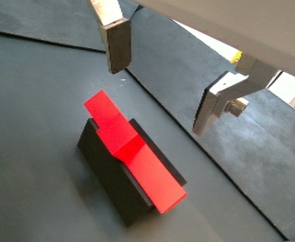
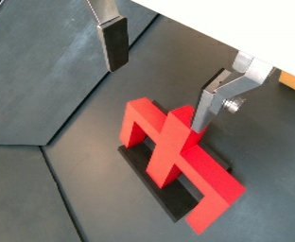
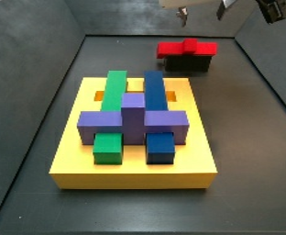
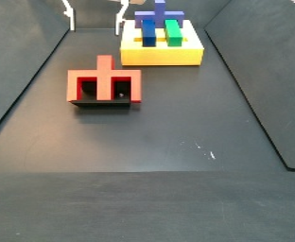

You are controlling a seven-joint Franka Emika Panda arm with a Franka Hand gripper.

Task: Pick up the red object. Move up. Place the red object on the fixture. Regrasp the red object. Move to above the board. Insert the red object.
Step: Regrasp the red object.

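Already the red object (image 2: 176, 156) sits on the fixture (image 1: 112, 170), directly below the empty, spread gripper (image 2: 163, 66). Regrasping remains. So does insertion into the board (image 3: 133, 161).

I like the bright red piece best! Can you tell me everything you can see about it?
The red object is a bright, smooth, blocky piece that looks like plastic: bridge-shaped, with three legs and a raised centre tab. It rests on the small black fixture, away from the yellow board. Nothing else touches it. In both wrist views the open gripper hangs above it, its fingers clear of the piece.
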